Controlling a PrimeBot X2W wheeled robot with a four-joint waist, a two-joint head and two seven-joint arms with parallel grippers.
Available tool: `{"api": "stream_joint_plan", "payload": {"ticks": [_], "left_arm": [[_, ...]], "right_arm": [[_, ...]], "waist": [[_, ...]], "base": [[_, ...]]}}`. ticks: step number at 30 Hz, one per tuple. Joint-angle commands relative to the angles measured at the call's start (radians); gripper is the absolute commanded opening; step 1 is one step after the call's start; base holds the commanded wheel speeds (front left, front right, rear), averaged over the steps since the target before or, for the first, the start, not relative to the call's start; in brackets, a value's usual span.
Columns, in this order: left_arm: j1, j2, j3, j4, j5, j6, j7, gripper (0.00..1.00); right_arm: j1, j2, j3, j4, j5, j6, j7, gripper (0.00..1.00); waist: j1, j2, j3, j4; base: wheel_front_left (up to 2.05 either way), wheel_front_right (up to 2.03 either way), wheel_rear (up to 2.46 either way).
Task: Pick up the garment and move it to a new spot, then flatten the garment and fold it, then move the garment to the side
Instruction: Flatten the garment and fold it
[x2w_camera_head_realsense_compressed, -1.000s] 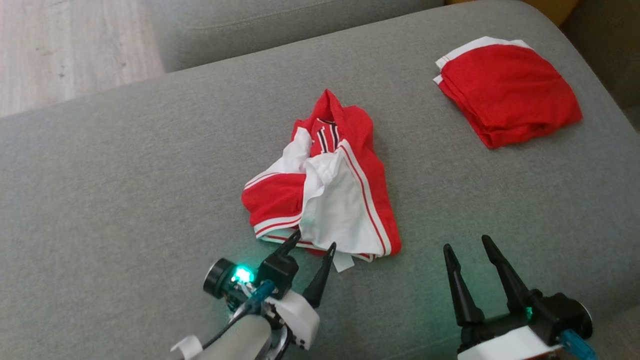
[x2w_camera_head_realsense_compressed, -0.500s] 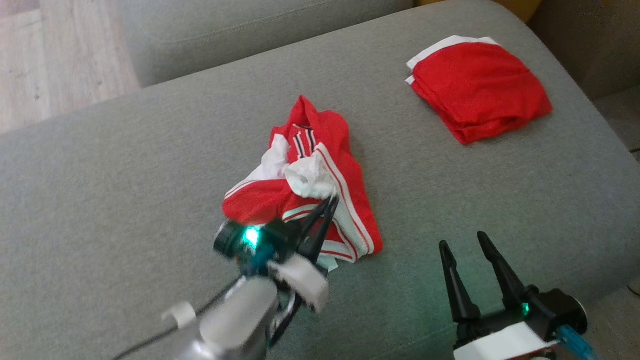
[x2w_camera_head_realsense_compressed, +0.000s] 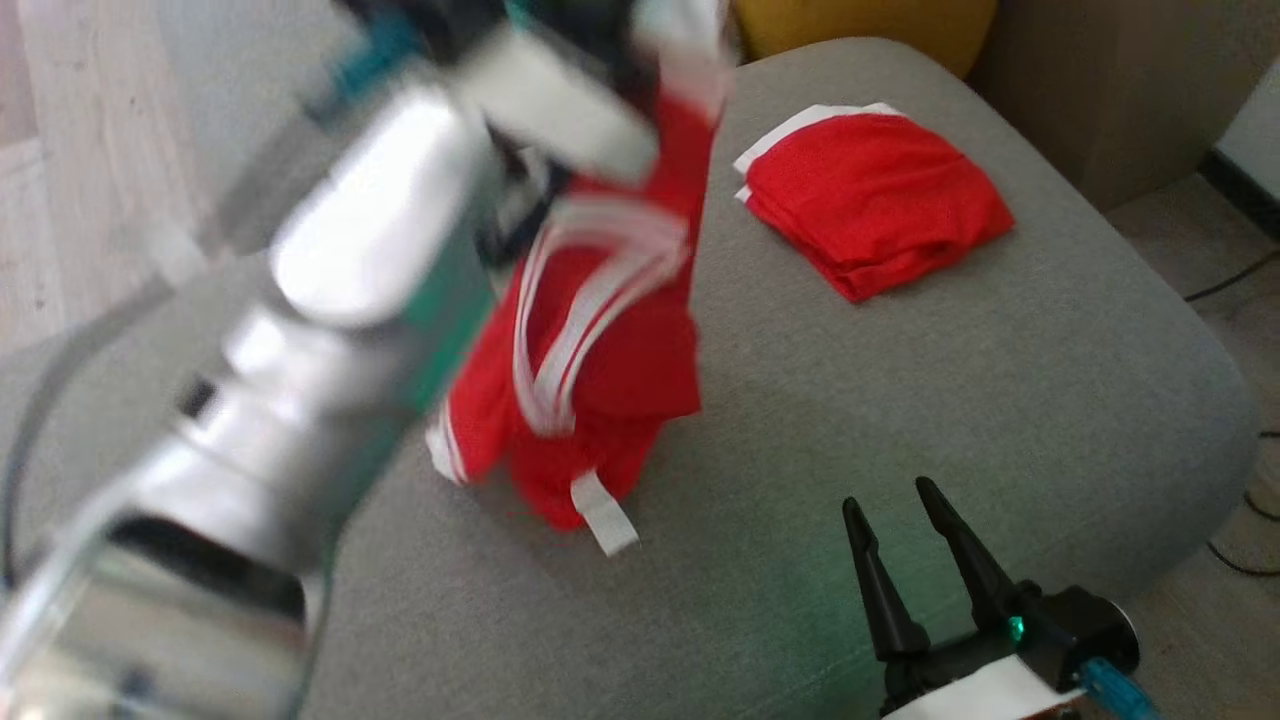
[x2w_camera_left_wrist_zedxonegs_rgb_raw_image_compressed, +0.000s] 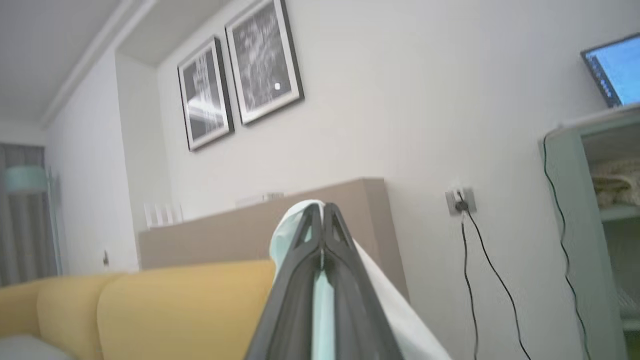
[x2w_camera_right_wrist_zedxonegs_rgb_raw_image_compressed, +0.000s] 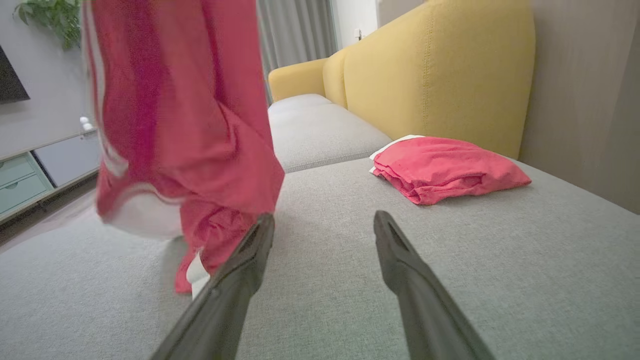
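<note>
The red garment (x2w_camera_head_realsense_compressed: 600, 360) with white stripes hangs in the air above the grey sofa seat (x2w_camera_head_realsense_compressed: 900, 400), its lower end near the cushion. My left gripper (x2w_camera_left_wrist_zedxonegs_rgb_raw_image_compressed: 323, 212) is shut on the garment's white fabric (x2w_camera_left_wrist_zedxonegs_rgb_raw_image_compressed: 390, 310), fingers pointing up toward the wall. The left arm (x2w_camera_head_realsense_compressed: 330, 300) is raised and blurred at the left of the head view. In the right wrist view the hanging garment (x2w_camera_right_wrist_zedxonegs_rgb_raw_image_compressed: 180, 135) is to the left of my right gripper (x2w_camera_right_wrist_zedxonegs_rgb_raw_image_compressed: 325, 225), which stands open and low over the seat. That right gripper (x2w_camera_head_realsense_compressed: 890, 500) is at the lower right of the head view.
A folded red garment (x2w_camera_head_realsense_compressed: 870, 200) lies at the far right of the seat, also the folded red garment (x2w_camera_right_wrist_zedxonegs_rgb_raw_image_compressed: 445, 170) by the yellow sofa back (x2w_camera_right_wrist_zedxonegs_rgb_raw_image_compressed: 440, 75). The seat's right edge drops to a floor with cables (x2w_camera_head_realsense_compressed: 1230, 290). Wood floor (x2w_camera_head_realsense_compressed: 70, 180) is at the left.
My left gripper shut on the garment and lifted it high off the seat. The head view has shifted, so the folded garment sits further left. The right gripper stays open.
</note>
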Motion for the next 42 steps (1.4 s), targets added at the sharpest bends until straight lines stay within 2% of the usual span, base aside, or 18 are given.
{"api": "stream_joint_plan", "payload": {"ticks": [1,5,9,17,21,23,24,25,26,30,34,38,42], "left_arm": [[-0.129,0.041,0.064,-0.027,-0.015,-0.006,-0.008,0.00],[-0.270,0.086,0.141,0.022,-0.018,-0.002,-0.009,0.00],[-0.276,0.118,0.176,0.121,-0.023,0.011,-0.009,0.00],[-0.022,0.176,0.148,0.341,-0.039,0.013,-0.001,0.00],[0.103,0.221,0.149,0.400,-0.041,0.018,-0.006,0.00],[0.143,0.240,0.164,0.406,-0.041,0.034,-0.008,0.00],[0.156,0.248,0.180,0.394,-0.041,0.045,-0.009,0.32],[0.168,0.255,0.198,0.372,-0.038,0.059,-0.009,0.94],[0.181,0.259,0.216,0.344,-0.033,0.072,-0.009,1.00],[0.258,0.266,0.279,0.203,0.018,0.119,-0.009,1.00],[0.402,0.240,0.302,0.042,0.093,0.157,-0.010,1.00],[0.595,0.174,0.313,-0.113,0.129,0.181,-0.010,1.00],[0.767,0.087,0.267,-0.156,0.126,0.158,-0.010,1.00]], "right_arm": [[-0.035,-0.001,0.026,-0.028,0.011,-0.001,-0.011,1.00],[-0.031,0.000,0.019,-0.032,0.014,-0.001,-0.011,1.00],[-0.023,0.000,0.010,-0.038,0.015,-0.001,-0.011,1.00],[-0.037,0.001,0.005,-0.057,0.022,-0.001,-0.011,1.00],[-0.041,0.001,-0.008,-0.061,0.016,-0.001,-0.011,1.00],[-0.039,0.001,-0.016,-0.062,0.012,-0.001,-0.011,1.00],[-0.038,0.001,-0.020,-0.063,0.010,-0.001,-0.011,1.00],[-0.038,0.001,-0.022,-0.063,0.008,-0.001,-0.011,1.00],[-0.038,0.001,-0.025,-0.064,0.006,-0.001,-0.011,1.00],[-0.037,0.001,-0.035,-0.068,0.001,-0.001,-0.011,1.00],[-0.027,0.001,-0.047,-0.070,-0.002,-0.001,-0.011,1.00],[-0.013,0.001,-0.059,-0.072,-0.004,-0.001,-0.011,1.00],[0.000,0.001,-0.071,-0.077,-0.008,-0.001,-0.011,1.00]], "waist": [[0.0000,0.0000,-0.018,-0.017],[0.0000,0.0000,-0.026,-0.013],[0.0000,0.0000,-0.026,0.017],[0.0000,0.0000,0.021,0.076],[0.0000,0.0000,0.046,0.097],[0.0000,0.0000,0.057,0.112],[0.0000,0.0000,0.063,0.120],[0.0000,0.0000,0.068,0.129],[0.0000,0.0000,0.072,0.137],[0.0000,0.0000,0.080,0.165],[0.0000,0.0000,0.073,0.191],[0.0000,0.0000,0.059,0.213],[0.0000,0.0000,0.047,0.228]], "base": [[0.00,0.00,0.00],[0.00,0.00,0.00],[0.00,0.00,0.00],[0.00,0.00,0.00],[0.00,0.00,0.00],[0.00,0.00,0.00],[0.00,0.00,0.00],[0.00,0.00,0.00],[0.00,0.00,0.00],[0.00,0.00,0.00],[0.00,0.00,0.00],[0.00,0.00,0.00],[0.00,0.00,0.00]]}}
